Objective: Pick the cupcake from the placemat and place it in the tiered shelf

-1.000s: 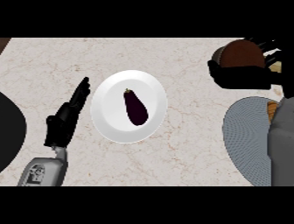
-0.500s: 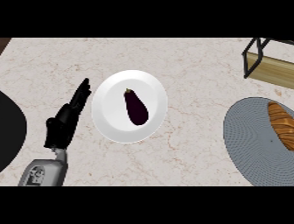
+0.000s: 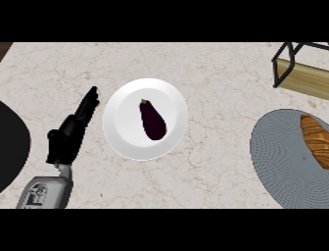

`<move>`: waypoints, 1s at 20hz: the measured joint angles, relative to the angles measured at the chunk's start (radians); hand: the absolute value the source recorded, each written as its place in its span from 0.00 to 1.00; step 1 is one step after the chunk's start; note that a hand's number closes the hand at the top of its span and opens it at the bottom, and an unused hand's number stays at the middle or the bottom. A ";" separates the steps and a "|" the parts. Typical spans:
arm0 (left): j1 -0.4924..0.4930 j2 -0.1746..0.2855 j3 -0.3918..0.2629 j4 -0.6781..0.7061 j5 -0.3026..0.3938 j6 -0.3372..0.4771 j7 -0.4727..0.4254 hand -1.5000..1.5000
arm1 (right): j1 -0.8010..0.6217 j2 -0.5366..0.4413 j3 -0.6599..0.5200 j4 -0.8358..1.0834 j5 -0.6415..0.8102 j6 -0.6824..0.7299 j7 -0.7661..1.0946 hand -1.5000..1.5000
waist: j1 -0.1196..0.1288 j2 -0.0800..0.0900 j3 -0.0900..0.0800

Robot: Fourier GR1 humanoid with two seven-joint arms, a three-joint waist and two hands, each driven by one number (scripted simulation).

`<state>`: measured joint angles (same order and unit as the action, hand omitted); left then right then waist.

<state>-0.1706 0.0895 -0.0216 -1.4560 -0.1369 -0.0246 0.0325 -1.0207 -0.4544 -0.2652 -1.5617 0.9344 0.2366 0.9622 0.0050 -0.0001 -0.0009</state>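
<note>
A golden-brown pastry [image 3: 317, 141], shaped like a croissant rather than a cupcake, lies on the round grey placemat [image 3: 283, 157] at the right edge. Above it, in the top right corner, stands the tiered shelf [image 3: 316, 84], a black wire frame over a wooden board, partly cut off by the view. My left hand [image 3: 70, 135] rests on the counter at the left, far from the placemat, open with straight fingers pointing up and holding nothing. My right hand shows nowhere.
A white plate [image 3: 128, 139] with a dark purple eggplant [image 3: 153, 120] sits mid-counter, just right of my left hand. A large dark pot [image 3: 1, 142] fills the left edge. Bare marble lies between plate and placemat.
A second ago my right arm and hand covered the shelf and placemat at the right. They have left the view, uncovering the pastry. The left hand has not moved.
</note>
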 measured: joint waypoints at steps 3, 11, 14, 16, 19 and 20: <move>-0.010 -0.006 0.003 0.022 0.002 -0.001 -0.017 0.50 | -0.045 -0.058 -0.031 0.101 0.009 -0.028 -0.040 1.00 | 0.002 0.002 0.000; 0.017 -0.021 -0.020 -0.002 -0.021 0.009 -0.013 0.50 | -0.118 -0.159 -0.047 0.313 0.045 -0.127 -0.144 1.00 | 0.007 0.002 0.000; 0.014 -0.023 -0.019 -0.004 -0.020 0.010 -0.011 0.50 | -0.124 -0.199 -0.041 0.373 0.053 -0.145 -0.203 1.00 | 0.006 0.002 0.000; 0.001 -0.014 -0.010 -0.004 -0.016 0.003 -0.001 0.50 | -0.130 -0.206 -0.028 0.429 0.072 -0.181 -0.238 1.00 | 0.008 0.003 0.000; 0.008 -0.005 -0.001 -0.017 -0.008 -0.007 0.002 0.50 | -0.132 -0.230 -0.030 0.515 0.084 -0.233 -0.301 1.00 | 0.010 0.004 0.001; 0.006 -0.012 -0.007 -0.017 -0.013 -0.001 0.008 0.50 | -0.128 -0.231 -0.028 0.549 0.093 -0.262 -0.320 1.00 | 0.011 0.004 0.000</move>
<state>-0.1650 0.0774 -0.0285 -1.4726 -0.1498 -0.0252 0.0408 -1.1483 -0.6855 -0.2936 -1.0122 1.0276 -0.0255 0.6417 0.0162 0.0042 -0.0004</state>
